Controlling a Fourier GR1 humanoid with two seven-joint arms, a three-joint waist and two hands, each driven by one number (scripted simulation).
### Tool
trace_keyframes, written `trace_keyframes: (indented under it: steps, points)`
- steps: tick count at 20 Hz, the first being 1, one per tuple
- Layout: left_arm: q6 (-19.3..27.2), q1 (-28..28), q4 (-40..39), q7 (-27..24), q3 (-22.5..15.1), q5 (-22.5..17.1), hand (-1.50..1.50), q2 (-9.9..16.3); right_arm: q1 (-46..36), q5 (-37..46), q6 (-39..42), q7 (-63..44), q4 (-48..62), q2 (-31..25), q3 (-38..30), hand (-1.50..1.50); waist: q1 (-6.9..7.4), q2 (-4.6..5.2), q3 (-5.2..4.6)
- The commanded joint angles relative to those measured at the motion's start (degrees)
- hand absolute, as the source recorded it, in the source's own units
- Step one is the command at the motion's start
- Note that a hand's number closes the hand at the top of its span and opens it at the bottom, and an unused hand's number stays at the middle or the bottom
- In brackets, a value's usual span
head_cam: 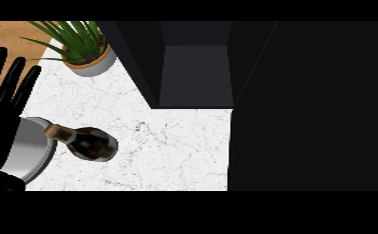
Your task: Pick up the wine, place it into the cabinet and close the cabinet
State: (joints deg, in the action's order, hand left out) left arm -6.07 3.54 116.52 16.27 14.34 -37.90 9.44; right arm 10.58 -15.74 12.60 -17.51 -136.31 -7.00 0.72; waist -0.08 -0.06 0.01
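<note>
We see the wine [90, 142] standing on the white table [170, 153], just beside a steel pot [33, 153] and well apart from the open cabinet [196, 73]. Our left hand [15, 95] rests at the left edge, fingers straight and empty. A plant [81, 48] sits behind.

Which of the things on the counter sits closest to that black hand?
The round metal pot: the left hand overlaps its edge. The wine bottle lies beside it, and the potted plant is farther off.

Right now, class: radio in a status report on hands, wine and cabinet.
Left robot hand open, resting at left edge. Wine bottle on counter, untouched. Cabinet open. Right out of view.
</note>
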Motion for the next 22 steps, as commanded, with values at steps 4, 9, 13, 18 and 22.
trace_keyframes:
  steps: [4, 9, 13, 18, 22]
  points:
    - [-1.1, -2.9, 1.1, 0.3, -0.5, 1.8, -1.5, -0.2, -3.9, -0.6, -2.8, -7.6, -4.7, 0.1, -0.7, -1.5, 0.06, 0.01, -0.02]
    - [-3.1, -2.1, -5.0, -2.5, 2.6, 2.1, -1.5, 0.6, -7.3, 5.2, -1.5, -1.8, 3.9, 2.1, 1.9, -1.5, 0.14, 0.09, -0.02]
    - [-1.6, -2.9, -4.1, -1.0, 3.8, 2.9, -1.5, 1.2, -3.3, -5.8, 2.6, -3.5, 0.0, -1.6, -7.2, -1.5, -0.05, 0.03, 0.01]
    - [-8.3, -6.8, -7.3, -3.4, 9.1, -0.6, -1.5, 3.5, -3.8, 1.1, -1.0, -6.8, -3.4, 1.3, -0.4, -1.5, 0.06, 0.01, -0.02]
    - [-12.3, -10.7, -9.5, -6.6, 8.6, 0.6, -1.5, 1.5, -6.7, -6.8, -0.7, -8.6, -2.5, -0.9, -7.4, -1.5, 0.12, 0.01, -0.02]
